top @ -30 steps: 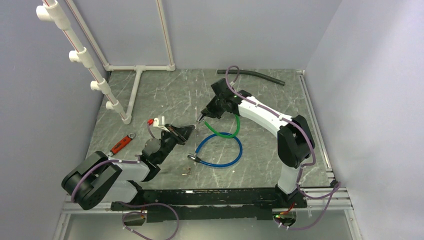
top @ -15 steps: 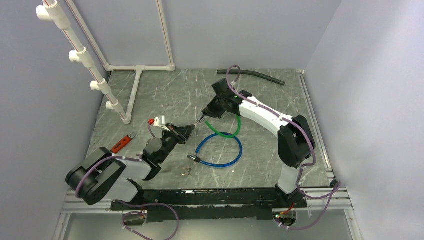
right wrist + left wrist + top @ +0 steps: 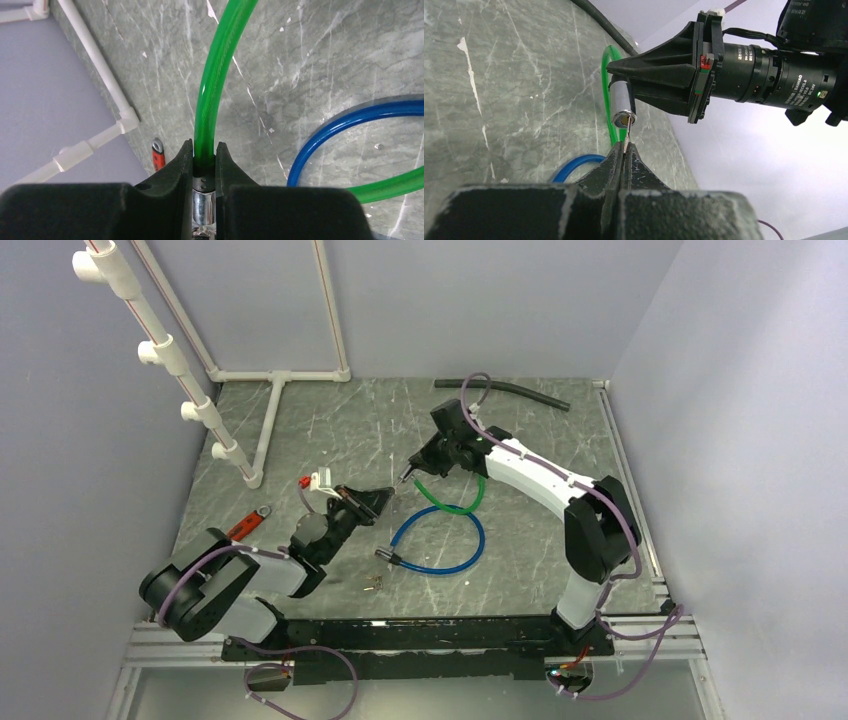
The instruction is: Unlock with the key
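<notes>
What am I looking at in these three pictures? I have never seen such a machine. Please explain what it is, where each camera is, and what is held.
These are two robot arms bolted to a grey table. The wide picture comes from a camera above and behind them. The other two come from a camera on each wrist, looking along that arm's own tool. The left tool is shut on a thin key, whose tip is at the keyhole. The right tool is shut on the metal end of a green cable lock. On the table lie a blue cable, a black hose, a white pipe frame and a small red-handled object.
</notes>
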Action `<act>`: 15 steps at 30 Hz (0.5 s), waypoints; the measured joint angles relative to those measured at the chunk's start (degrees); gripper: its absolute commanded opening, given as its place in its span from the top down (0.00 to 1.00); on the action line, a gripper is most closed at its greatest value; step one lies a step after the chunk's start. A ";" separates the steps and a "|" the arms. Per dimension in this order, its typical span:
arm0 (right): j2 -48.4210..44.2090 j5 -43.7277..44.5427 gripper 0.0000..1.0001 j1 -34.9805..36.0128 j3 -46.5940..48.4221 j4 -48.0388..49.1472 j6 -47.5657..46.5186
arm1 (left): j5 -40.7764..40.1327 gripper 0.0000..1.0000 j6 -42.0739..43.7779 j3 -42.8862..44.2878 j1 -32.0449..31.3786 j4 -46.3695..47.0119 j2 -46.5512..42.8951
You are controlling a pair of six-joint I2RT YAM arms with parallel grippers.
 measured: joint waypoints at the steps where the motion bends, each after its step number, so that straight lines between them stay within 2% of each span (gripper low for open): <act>1: -0.24 0.37 1.00 -0.02 -0.04 0.09 0.07 | -0.15 1.00 -0.39 0.33 -0.07 -0.37 -0.09; 15: -0.48 2.21 1.00 1.01 -0.04 1.36 0.59 | -3.37 1.00 -1.42 2.86 -1.22 -7.61 -2.58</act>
